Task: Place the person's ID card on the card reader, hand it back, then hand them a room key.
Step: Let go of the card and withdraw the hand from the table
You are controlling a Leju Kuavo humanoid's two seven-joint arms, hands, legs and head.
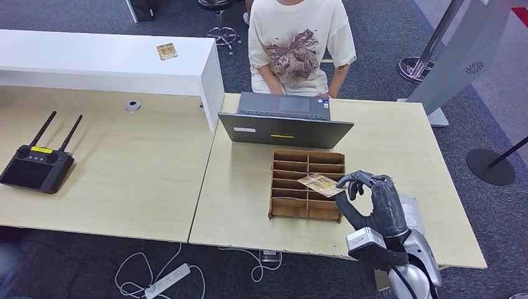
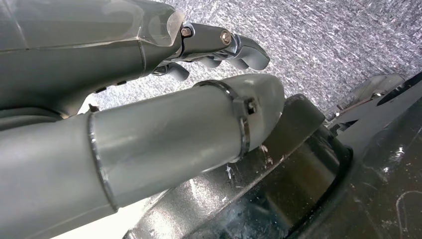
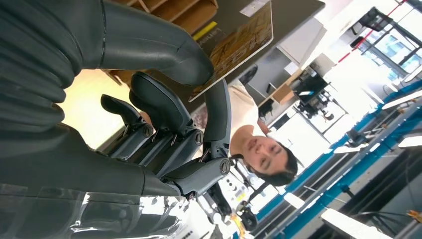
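The right hand (image 1: pixel 373 199) is well above the near part of the tabletop (image 1: pixel 405 149). It holds a card (image 1: pixel 320 184) by one end, pinched between the thumb and the fingers (image 3: pixel 218 114). In the right wrist view the thumb presses on one face of the card and a dark finger stands up behind the other face. The other fingers curl in beside it and touch nothing. Most of the card sticks out past the fingers, flat and a bit tilted, toward the person.

The card hangs over the brown divided tray (image 1: pixel 307 185). I think it is a room key just picked from there, but I cannot be sure.

What could go wrong? The hold is only on the card's edge, so a quick swing could make it slip and drop back into a slot. It could also turn in the pinch and point the wrong way.

Just past the tray a grey laptop (image 1: pixel 285 120) stands open. A low reach could knock the card against its lid.

Behind it sits the person (image 1: pixel 300 43), who must be able to take the free end.

The left hand (image 2: pixel 219 45) hangs by the floor, fingers bent a little, holding nothing.
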